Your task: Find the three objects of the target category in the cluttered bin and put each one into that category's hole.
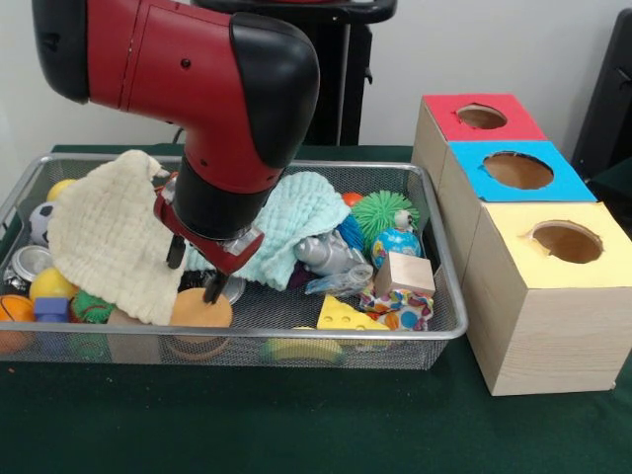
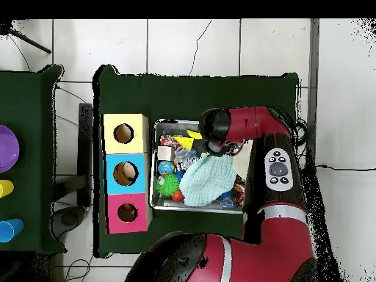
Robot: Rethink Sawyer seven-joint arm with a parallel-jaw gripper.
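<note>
Even, bright indoor light – soft shadows (slight blur throughout) – no glare.

Green cloth table (image 2: 198, 92) centre frame on white tiled floor (image 2: 183, 44) with dark grout lines. Second green table (image 2: 26, 110) at left edge. Pale wall (image 1: 513, 44) across top of front view.

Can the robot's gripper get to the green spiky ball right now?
Probably yes. The green spiky ball lies uncovered on top of the clutter, nothing over it, though the gripper is across the bin by the cream cloth.
</note>
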